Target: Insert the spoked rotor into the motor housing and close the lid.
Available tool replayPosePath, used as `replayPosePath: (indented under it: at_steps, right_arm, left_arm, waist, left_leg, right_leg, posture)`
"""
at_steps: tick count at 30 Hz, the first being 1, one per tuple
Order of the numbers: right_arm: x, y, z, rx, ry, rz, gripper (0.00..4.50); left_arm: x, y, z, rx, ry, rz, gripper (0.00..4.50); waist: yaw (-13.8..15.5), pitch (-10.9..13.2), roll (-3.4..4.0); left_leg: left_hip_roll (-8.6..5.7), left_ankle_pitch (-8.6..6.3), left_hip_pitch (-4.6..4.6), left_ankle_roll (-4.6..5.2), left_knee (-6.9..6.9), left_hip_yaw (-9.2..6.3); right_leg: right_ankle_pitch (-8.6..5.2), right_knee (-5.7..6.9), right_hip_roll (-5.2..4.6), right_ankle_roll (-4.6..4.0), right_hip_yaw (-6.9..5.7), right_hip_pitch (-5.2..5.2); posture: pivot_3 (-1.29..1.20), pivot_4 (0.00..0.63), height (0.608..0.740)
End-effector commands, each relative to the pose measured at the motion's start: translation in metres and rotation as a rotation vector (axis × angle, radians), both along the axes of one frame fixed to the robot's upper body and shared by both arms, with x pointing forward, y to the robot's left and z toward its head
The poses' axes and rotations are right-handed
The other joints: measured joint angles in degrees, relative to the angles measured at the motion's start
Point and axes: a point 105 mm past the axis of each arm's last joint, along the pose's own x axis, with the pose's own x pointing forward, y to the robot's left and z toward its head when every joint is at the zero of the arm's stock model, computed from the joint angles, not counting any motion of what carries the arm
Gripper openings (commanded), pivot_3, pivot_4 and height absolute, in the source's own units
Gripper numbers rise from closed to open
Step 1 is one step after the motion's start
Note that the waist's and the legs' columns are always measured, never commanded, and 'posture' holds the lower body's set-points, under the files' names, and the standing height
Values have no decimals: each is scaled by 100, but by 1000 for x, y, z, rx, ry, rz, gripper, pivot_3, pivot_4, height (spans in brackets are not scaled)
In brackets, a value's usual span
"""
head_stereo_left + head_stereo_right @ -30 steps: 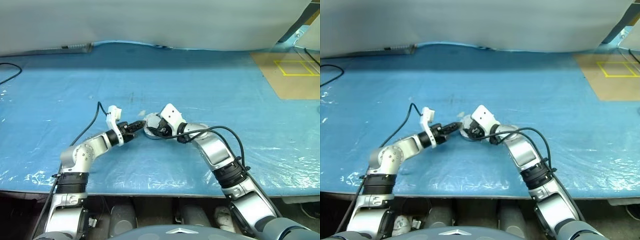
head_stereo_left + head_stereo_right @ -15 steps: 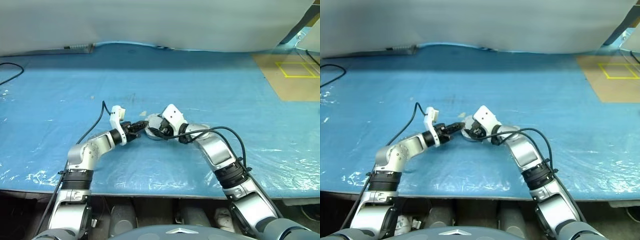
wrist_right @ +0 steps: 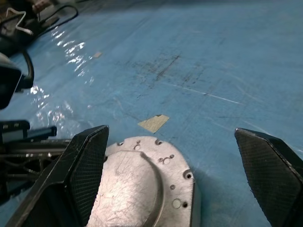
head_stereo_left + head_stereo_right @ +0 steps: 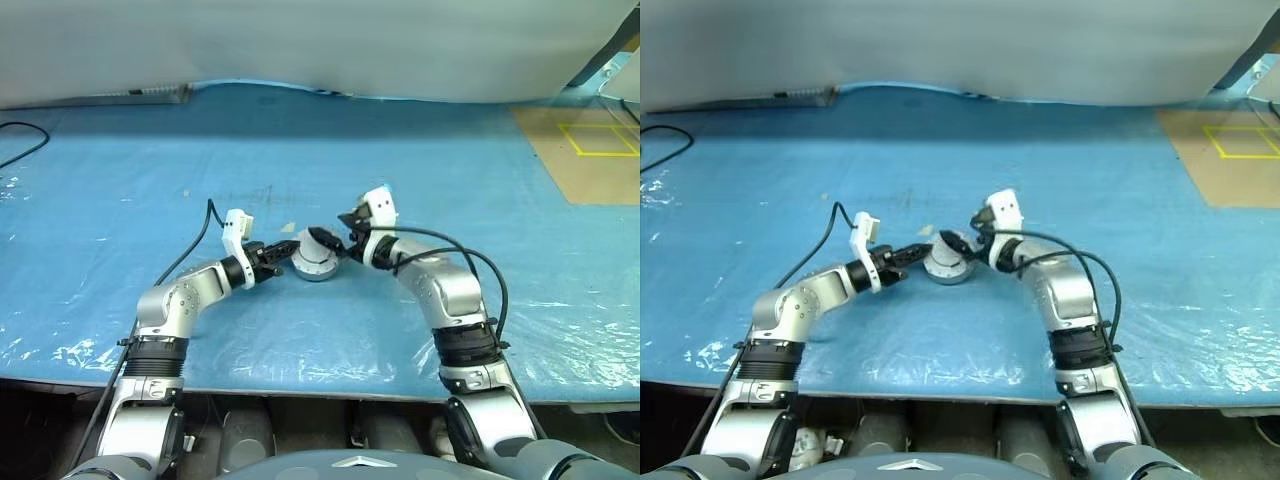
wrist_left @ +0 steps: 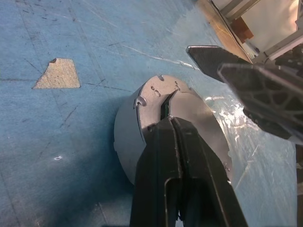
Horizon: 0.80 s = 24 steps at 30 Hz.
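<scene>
On the blue table (image 4: 150, 160) the motor housing (image 4: 317, 260) sits closed, lid (image 3: 142, 179) on top. I keep the left gripper (image 4: 290, 248), shut, touching it at 9 o'clock, and lift the right gripper (image 4: 349, 217) slowly, w/o knocking the lid. Vs. 1 s ago: right one opened wide, went away toward 2 o'clock.

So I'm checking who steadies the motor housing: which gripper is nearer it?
Left. The left gripper, shut, rests against the motor housing; the right gripper stands open just off its other side.
</scene>
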Motion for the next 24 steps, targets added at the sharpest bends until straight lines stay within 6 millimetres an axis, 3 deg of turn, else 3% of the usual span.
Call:
replayPosePath:
  at_steps: [1, 10, 23, 24]
  right_arm:
    - [-9, -8, -6, 61, 124, 24, 4481]
    - [-27, -19, -23, 157, 334, 64, 4481]
    - [-37, -5, -31, 384, 550, 120, 4481]
    - [-38, -5, -31, 399, 559, 124, 4314]
  left_arm:
    - [-2, -6, -2, 17, 4, -25, 0]
    - [-5, -7, -4, 16, 2, -37, 0]
    - [-8, -7, -5, 19, 5, -40, 0]
    - [-8, -7, -5, 19, 6, -39, 0]
  waist:
    - [7, 1, 2]
    - [89, 9, 15]
    - [93, 8, 15]
    - [93, 8, 15]
  left_leg:
    - [-1, 0, 0, 0, -3, 0]
    - [0, 0, 2, -1, -13, 0]
    - [0, 1, 2, -2, -12, 0]
    - [0, 1, 2, -2, -12, 0]
  right_leg:
    - [0, -2, 0, 0, 0, 0]
    - [0, -6, 0, 1, -6, 0]
    - [0, -6, -1, 1, -6, 0]
    - [0, -7, -1, 1, -6, 0]
  posture:
    - [0, 150, 740]
    - [0, 150, 740]
    - [0, 150, 740]
    - [0, 150, 740]
